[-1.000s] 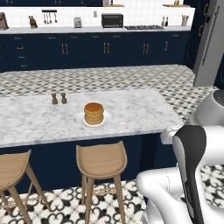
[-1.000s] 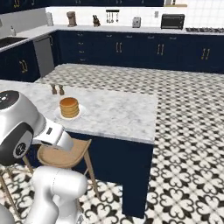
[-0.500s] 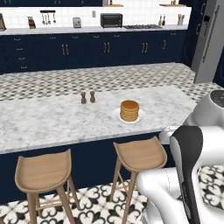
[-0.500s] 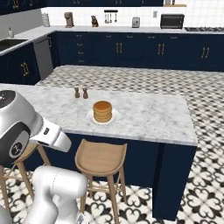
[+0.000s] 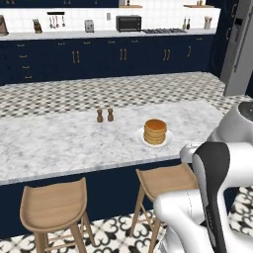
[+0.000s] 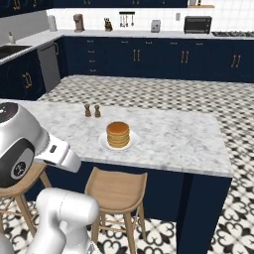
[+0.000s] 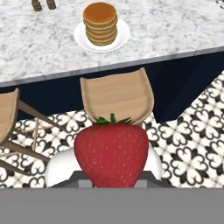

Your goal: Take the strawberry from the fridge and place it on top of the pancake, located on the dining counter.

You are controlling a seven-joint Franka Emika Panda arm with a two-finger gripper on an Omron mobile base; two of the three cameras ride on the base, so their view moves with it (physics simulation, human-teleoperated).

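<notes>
A: Gripper state?
B: Fingers hidden; strawberry (image 7: 112, 154) sits right at the hand, grip cannot be confirmed
A: Pancake (image 7: 100, 23)?
B: On the dining counter (image 7: 175, 30), well ahead, beyond a stool (image 7: 116, 96)

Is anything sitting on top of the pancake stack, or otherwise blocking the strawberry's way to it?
Nothing visible. The pancake top is bare, and the strawberry faces it over a wooden stool; the two shakers stand off to one side.

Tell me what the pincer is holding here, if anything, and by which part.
The strawberry, leafy top pointing away from the hand camera. The contact is hidden behind the berry, so the exact part held cannot be told.
</notes>
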